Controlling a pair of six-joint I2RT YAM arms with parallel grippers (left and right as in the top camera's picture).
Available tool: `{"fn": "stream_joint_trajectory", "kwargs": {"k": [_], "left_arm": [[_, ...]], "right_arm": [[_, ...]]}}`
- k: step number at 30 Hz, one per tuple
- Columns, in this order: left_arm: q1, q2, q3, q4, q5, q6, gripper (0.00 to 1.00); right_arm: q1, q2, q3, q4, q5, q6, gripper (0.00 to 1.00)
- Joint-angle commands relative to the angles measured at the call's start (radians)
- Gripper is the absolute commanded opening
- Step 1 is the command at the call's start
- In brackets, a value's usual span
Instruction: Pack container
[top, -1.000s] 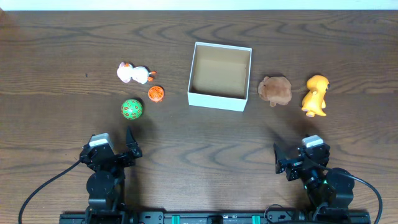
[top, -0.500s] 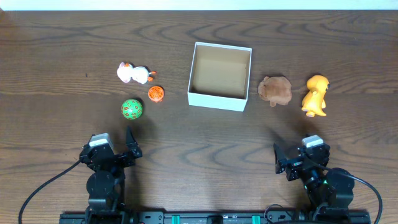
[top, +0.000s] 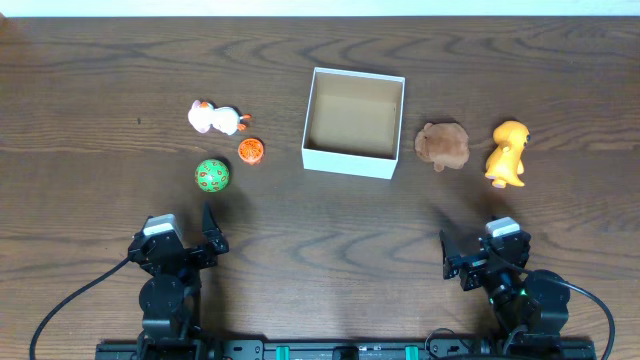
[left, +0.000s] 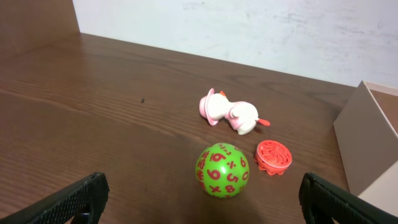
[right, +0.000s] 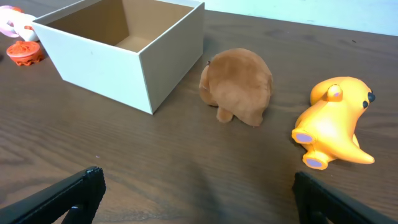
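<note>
The white square container (top: 354, 122) with a tan inside stands empty at the table's middle back; it also shows in the right wrist view (right: 124, 46). Left of it lie a pink-white duck toy (top: 214, 118), a small orange disc (top: 250, 150) and a green ball with red numbers (top: 212, 174). Right of it lie a brown plush (top: 442, 146) and a yellow animal toy (top: 506, 154). My left gripper (top: 185, 245) is open and empty, near the front edge, below the green ball (left: 222, 170). My right gripper (top: 483, 253) is open and empty, in front of the plush (right: 238, 87).
The dark wooden table (top: 320, 220) ends at a white wall behind. The arm bases stand at the front edge. A strip of bare wood lies between the grippers and the toys.
</note>
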Motion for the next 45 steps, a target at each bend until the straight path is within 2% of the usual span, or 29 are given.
{"fn": "stream_joint_trajectory", "kwargs": {"k": [1,7,13,17,21,27,34,40,45], "left_arm": [[0.005,-0.005,-0.028,-0.003,0.006,0.009,0.98],[0.005,-0.005,-0.028,-0.003,0.007,0.009,0.98],[0.005,-0.005,-0.028,-0.003,0.009,0.007,0.98],[0.004,-0.005,-0.028,-0.006,0.081,-0.01,0.98],[0.005,-0.002,-0.014,-0.021,0.143,-0.079,0.98],[0.005,0.1,0.098,-0.124,0.18,-0.135,0.98],[0.005,0.413,0.371,-0.26,0.179,-0.134,0.98],[0.005,0.714,0.654,-0.397,0.178,-0.116,0.98],[0.005,0.93,0.869,-0.523,0.171,-0.064,0.98]], "right_arm": [[0.007,-0.007,-0.006,0.0,0.006,0.001,0.99],[0.007,-0.007,-0.006,0.004,0.002,0.002,0.99],[0.007,-0.007,-0.006,0.038,-0.137,0.001,0.99],[0.007,-0.007,-0.006,0.037,-0.195,0.003,0.99],[0.007,-0.007,-0.005,0.101,-0.229,0.152,0.99],[0.007,0.046,0.041,0.132,-0.126,0.226,0.99],[0.007,0.359,0.264,0.061,0.034,0.217,0.99],[0.007,0.743,0.615,-0.143,0.063,0.091,0.99],[0.007,1.017,0.91,-0.32,0.068,0.044,0.99]]}}
